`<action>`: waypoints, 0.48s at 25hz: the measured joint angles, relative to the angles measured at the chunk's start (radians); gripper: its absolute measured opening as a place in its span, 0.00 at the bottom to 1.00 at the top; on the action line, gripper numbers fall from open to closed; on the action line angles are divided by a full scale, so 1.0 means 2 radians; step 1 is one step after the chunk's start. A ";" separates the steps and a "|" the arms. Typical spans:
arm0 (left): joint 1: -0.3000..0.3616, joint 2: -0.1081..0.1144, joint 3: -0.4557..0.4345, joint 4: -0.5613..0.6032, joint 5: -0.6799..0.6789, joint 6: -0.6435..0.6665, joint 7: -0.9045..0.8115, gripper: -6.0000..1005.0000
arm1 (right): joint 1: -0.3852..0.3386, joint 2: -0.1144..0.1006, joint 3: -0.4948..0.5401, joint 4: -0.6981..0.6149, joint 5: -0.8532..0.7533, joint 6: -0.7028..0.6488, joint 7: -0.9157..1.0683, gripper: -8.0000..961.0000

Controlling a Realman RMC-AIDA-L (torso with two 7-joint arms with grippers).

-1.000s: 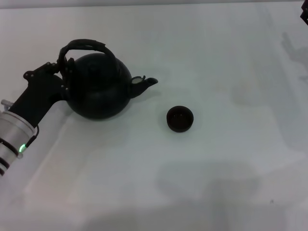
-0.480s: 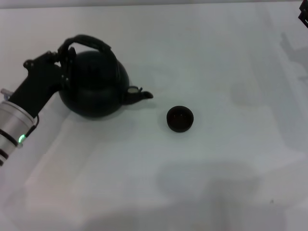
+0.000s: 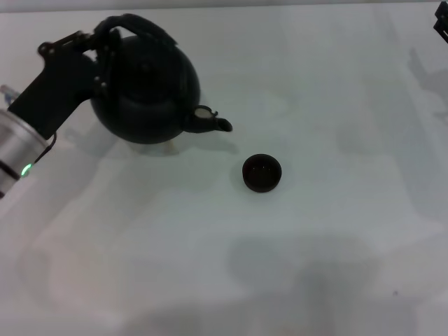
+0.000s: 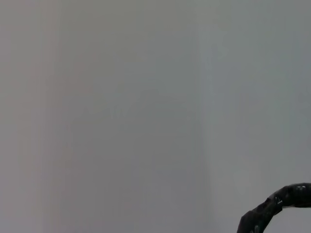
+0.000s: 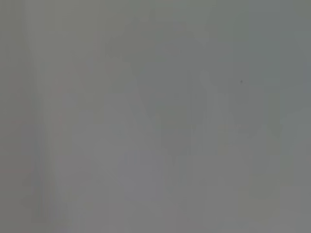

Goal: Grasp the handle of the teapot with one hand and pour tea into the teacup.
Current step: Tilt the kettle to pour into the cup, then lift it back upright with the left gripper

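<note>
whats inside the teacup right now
The teacup shows only a dark interior in the head view; whether it holds tea cannot be told. The teapot spout is not over it.

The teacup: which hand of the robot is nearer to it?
Left. The left hand is at the handle of the teapot, up-left of the teacup. The right hand barely shows at the far right edge.
</note>
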 joint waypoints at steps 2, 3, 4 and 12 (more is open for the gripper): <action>-0.014 0.000 0.000 -0.011 0.016 0.002 0.003 0.13 | -0.001 0.000 0.002 0.000 0.000 0.000 0.004 0.90; -0.019 0.000 0.000 -0.016 0.019 0.002 0.004 0.13 | -0.001 0.000 0.003 0.000 0.001 0.000 0.007 0.90; -0.024 0.000 0.000 -0.020 0.021 0.001 0.004 0.13 | -0.002 0.001 0.004 0.000 0.001 0.000 0.011 0.90; -0.052 -0.001 0.001 -0.033 0.027 -0.004 0.053 0.13 | -0.002 -0.001 0.005 -0.008 0.004 0.000 0.026 0.90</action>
